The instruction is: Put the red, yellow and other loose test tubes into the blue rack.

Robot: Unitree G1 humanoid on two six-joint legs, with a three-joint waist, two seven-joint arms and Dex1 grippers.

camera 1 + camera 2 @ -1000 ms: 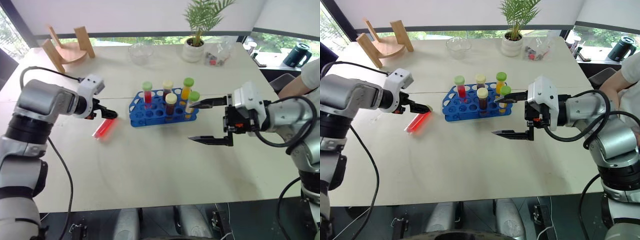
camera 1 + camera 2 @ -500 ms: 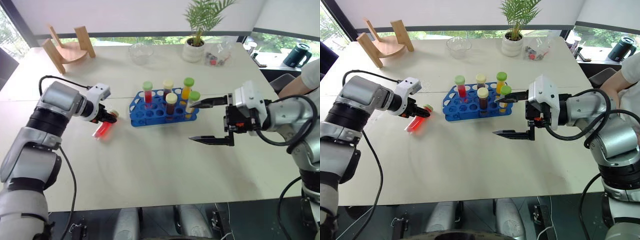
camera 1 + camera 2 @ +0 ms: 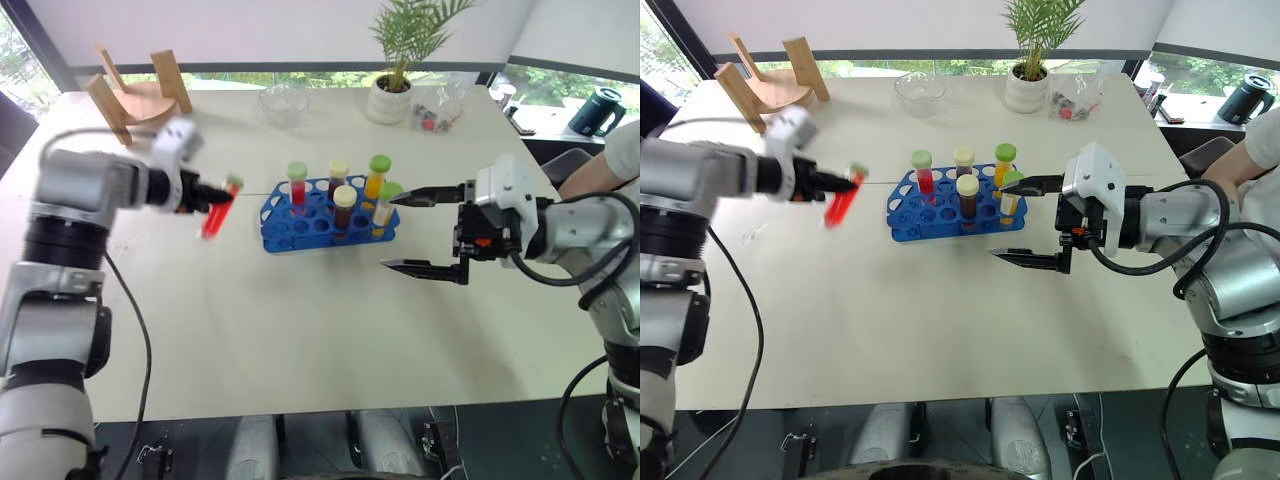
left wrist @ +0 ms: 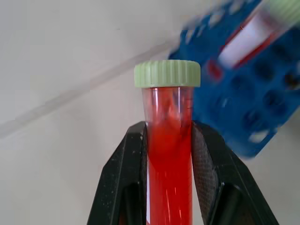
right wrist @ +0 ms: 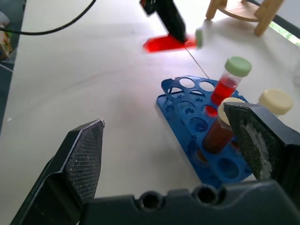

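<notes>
Red liquid fills the test tube [image 3: 216, 213] my left tool [image 3: 212, 196] clamps, lifted off the counter [image 3: 300, 320] left of the blue rack [image 3: 325, 222], seen from the head. My left wrist view shows both fingers [image 4: 126, 183] pressed on it below the green cap. My right wrist view shows my right tool [image 5: 173, 154] spread wide, empty, beside the rack.

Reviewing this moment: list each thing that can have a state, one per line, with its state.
Left gripper: jaws shut on the red tube.
Clear plastic test tube of bright red liquid with green cap: held off the table, tilted, not yet racked.
Right gripper: jaws open, holding nothing.
Bright blue plastic rack with round holes: on the table, five capped tubes standing upright in it, some holes free.
</notes>
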